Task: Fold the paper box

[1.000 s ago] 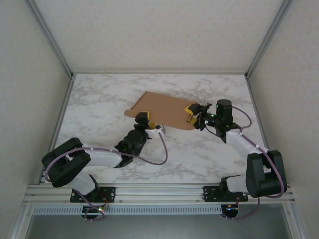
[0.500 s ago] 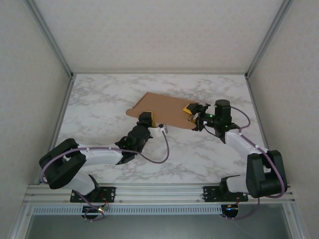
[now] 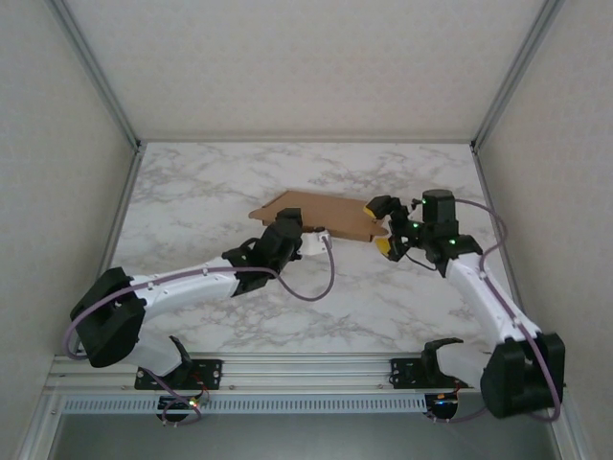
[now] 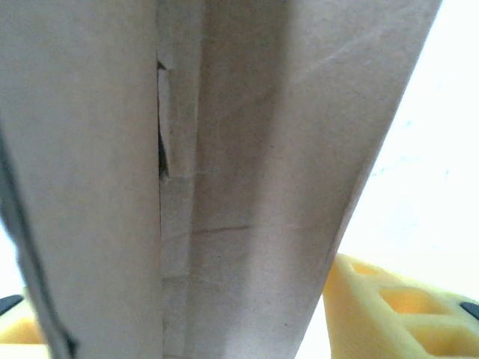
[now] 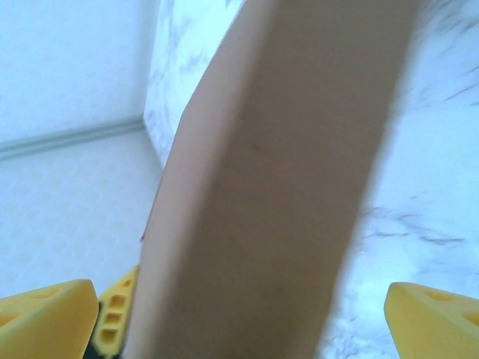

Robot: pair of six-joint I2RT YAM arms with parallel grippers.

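Left gripper [image 3: 295, 228] sits further fwd than 1 s ago, and the right gripper [image 3: 383, 228] jaws are now spread wide. Paper box [image 3: 321, 213] is mid-table [image 3: 192, 192], tipped up. Left jaws pinch its near edge to hold the tilt. Right jaws straddle the right end w/o contact, prob. to re-grip for the next crease.

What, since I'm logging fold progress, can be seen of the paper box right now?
The paper box is plain brown cardboard, a thin die-cut sheet with an angled far edge and a small tab at its left end, at the middle of the marble table. The left wrist view shows creases and a short slit. Its near edge sits between the left gripper's fingers; whether they pinch it is unclear. Its right end runs between the right gripper's wide-open fingers.
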